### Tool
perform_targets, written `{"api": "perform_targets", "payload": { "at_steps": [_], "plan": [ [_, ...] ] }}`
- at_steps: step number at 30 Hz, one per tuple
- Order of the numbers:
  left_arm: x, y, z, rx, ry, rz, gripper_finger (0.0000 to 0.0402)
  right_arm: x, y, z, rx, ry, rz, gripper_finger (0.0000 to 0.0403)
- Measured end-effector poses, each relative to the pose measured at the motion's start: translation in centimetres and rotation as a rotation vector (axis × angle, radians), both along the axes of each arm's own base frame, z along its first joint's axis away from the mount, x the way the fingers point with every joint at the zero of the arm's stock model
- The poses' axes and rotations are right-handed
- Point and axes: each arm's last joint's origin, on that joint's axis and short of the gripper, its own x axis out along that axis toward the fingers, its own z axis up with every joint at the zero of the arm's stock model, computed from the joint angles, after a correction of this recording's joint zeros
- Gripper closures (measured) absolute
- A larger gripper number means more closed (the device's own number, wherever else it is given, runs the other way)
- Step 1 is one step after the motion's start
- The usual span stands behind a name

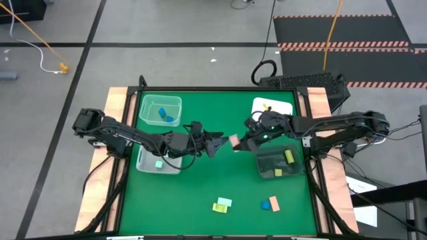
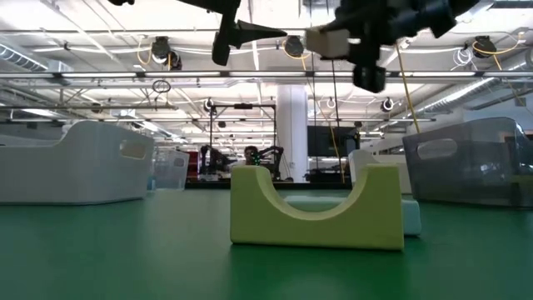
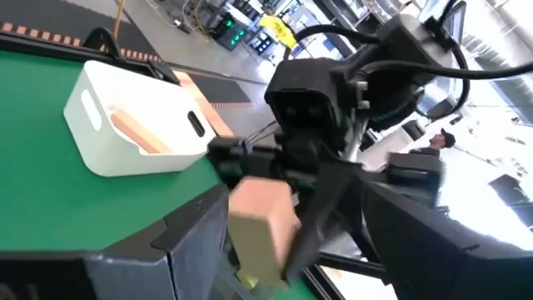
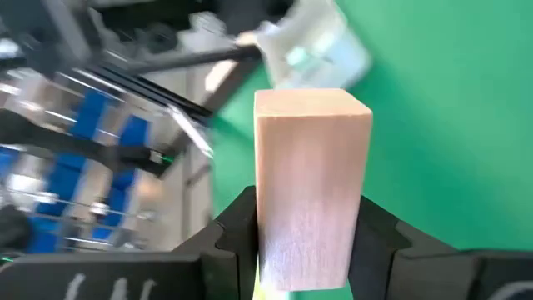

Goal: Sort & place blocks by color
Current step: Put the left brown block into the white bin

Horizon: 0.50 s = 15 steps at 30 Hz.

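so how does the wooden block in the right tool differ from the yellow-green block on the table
The wooden block is tan, a plain bar, and held in the air by the right tool. The yellow-green block has an arched cut-out in its top and rests on the table, ungripped. Both are small blocks.

Setting: robotics lab or industrial test hall. Evidence: green-topped work table (image 1: 200,193) on a grey floor marked with dark tape lines; striped hazard mat (image 1: 340,45); orange cable (image 1: 30,30) trailing across the floor; open ceiling with steel trusses (image 2: 125,77) and strip lighting; white column (image 2: 291,132); further robot arms (image 2: 250,157) at distant stations.
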Motion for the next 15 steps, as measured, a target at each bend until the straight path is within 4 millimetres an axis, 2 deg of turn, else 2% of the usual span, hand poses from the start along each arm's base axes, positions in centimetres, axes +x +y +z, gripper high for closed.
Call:
{"api": "perform_targets", "payload": {
  "at_steps": [5,11,15],
  "plan": [
    [0.0,0.0,0.0,-0.006,-0.001,0.000,0.0128,-3.2,-2.1,0.3,-0.108,0.130,-0.062,0.0292],
    [0.0,0.0,0.0,-0.008,0.002,-0.001,0.0128,-7.0,-4.6,-0.6,-0.302,0.406,-0.290,0.0292],
    [0.0,0.0,0.0,-0.011,0.001,-0.001,0.0128,-8.4,-6.0,-1.1,-0.395,0.548,-0.431,0.0292]
  ]
}}
